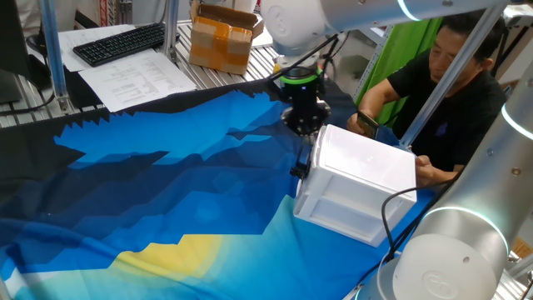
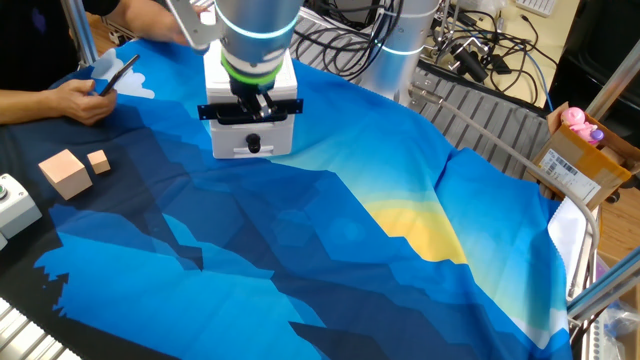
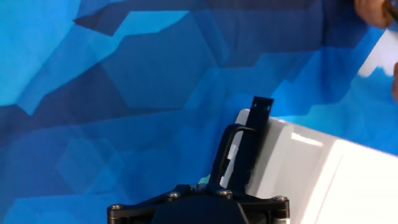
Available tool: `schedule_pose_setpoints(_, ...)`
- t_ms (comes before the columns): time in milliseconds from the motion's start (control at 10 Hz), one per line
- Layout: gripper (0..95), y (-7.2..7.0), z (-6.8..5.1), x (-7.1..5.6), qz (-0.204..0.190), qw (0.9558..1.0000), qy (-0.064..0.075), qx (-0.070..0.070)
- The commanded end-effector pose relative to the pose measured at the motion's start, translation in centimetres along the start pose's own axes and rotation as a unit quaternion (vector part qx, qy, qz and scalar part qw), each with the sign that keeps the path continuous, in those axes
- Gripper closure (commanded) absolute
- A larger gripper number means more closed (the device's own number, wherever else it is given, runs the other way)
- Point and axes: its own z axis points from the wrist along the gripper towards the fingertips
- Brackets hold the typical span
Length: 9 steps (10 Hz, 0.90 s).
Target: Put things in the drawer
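Observation:
The white cabinet point(image 2: 285, 85) stands at the far side of the blue cloth, and its white drawer point(image 2: 228, 138) is pushed in. My gripper point(image 2: 255, 108) hangs tilted at the drawer front, its fingers shut on the black curved handle point(image 2: 215, 113). One fixed view shows the gripper point(image 1: 301, 165) at the cabinet's point(image 1: 366, 179) front left edge. In the hand view the black handle point(image 3: 249, 146) runs along the white drawer front point(image 3: 298, 174). Two light-tan wooden blocks lie on the cloth to the left, a larger one point(image 2: 63, 172) and a small cube point(image 2: 98, 161).
A person sits behind the cabinet point(image 1: 450, 92), holding a black phone point(image 2: 112, 78) near it. A grey button box point(image 2: 12, 203) sits at the left edge. Brown cardboard boxes point(image 1: 221, 37) point(image 2: 580, 155) and a keyboard point(image 1: 117, 42) lie off the cloth.

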Motion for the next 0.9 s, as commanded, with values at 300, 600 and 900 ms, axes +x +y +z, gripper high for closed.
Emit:
schedule_pose_setpoints(300,95.0,0.4,-0.1,-0.1,0.025,0.9994,0.013,-0.018)
schedule_pose_setpoints(600,95.0,3.4,-2.3,-1.4,0.052,0.9923,0.044,-0.104)
schedule_pose_setpoints(900,95.0,7.4,-3.3,-2.2,0.038,0.9887,0.041,-0.139)
